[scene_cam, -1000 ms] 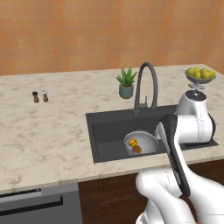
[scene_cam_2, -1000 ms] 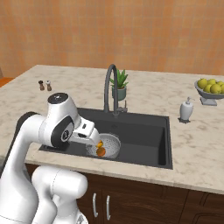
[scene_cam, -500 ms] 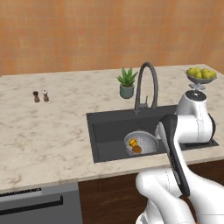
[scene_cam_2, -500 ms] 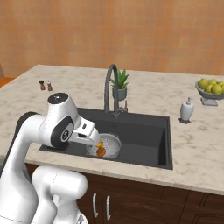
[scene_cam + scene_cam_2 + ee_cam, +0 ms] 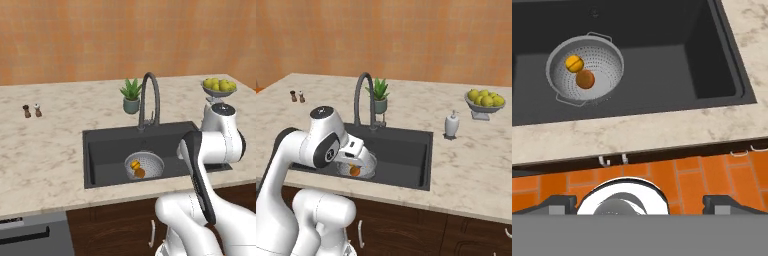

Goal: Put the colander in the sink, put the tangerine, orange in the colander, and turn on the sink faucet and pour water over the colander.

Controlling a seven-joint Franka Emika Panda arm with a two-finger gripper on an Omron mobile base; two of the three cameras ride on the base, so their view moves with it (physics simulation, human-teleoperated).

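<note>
The counter (image 5: 662, 130) runs across ahead of the pincer (image 5: 640, 202), with the sink (image 5: 677, 75) set into it beyond. The pincer's fingers stand wide apart, holding and touching nothing. The colander (image 5: 585, 69) sits in the sink, well ahead of the pincer and off to its left. Inside lie the orange (image 5: 585, 79) and the tangerine (image 5: 574, 63), touching. No writing is readable.
</note>
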